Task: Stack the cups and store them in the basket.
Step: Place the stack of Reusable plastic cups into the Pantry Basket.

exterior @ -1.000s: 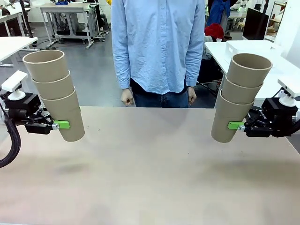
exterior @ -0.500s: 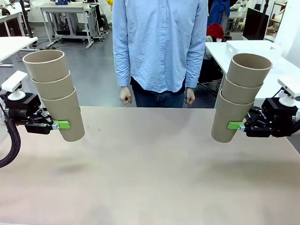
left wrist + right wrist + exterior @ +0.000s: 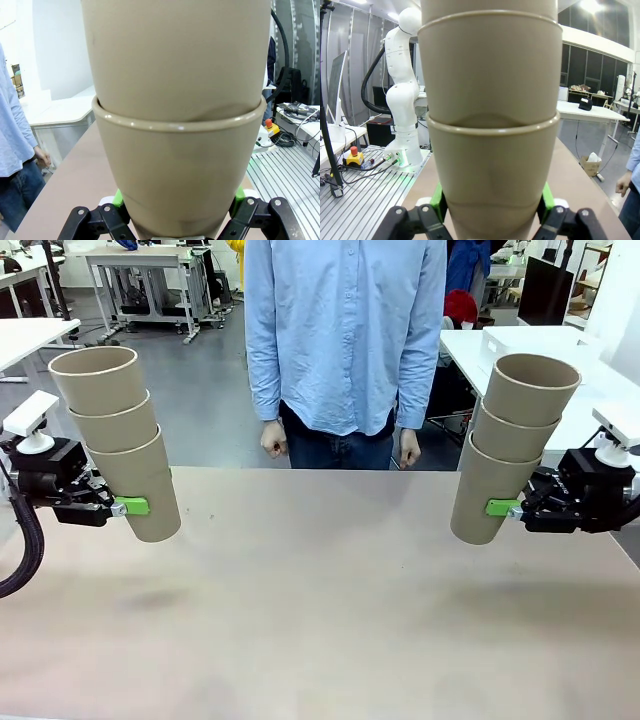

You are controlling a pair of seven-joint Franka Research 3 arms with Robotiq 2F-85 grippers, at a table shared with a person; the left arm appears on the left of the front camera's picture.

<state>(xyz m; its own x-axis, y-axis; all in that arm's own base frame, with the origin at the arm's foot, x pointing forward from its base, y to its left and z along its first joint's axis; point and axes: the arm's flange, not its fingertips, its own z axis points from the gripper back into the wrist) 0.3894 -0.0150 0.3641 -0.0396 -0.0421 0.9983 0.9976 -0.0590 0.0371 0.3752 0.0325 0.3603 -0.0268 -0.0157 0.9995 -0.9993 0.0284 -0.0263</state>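
A stack of three tan cups (image 3: 120,435) hangs above the table's left side, leaning outward, with my left gripper (image 3: 133,507) shut on the bottom cup. In the left wrist view that stack (image 3: 177,125) rises between the green pads (image 3: 118,198). A second stack of three cups (image 3: 512,440) hangs above the right side, and my right gripper (image 3: 498,508) is shut on its lowest cup. The right wrist view has this stack (image 3: 492,130) close up between the green pads (image 3: 436,200). The basket is out of view.
The bare tan table (image 3: 320,610) stretches between both arms. A person in a light blue shirt (image 3: 345,330) stands at the far edge, hands (image 3: 273,443) hanging at the sides. White tables (image 3: 540,350) stand behind at right.
Both grippers and their cup stacks hold still. The person has shifted slightly to the right.
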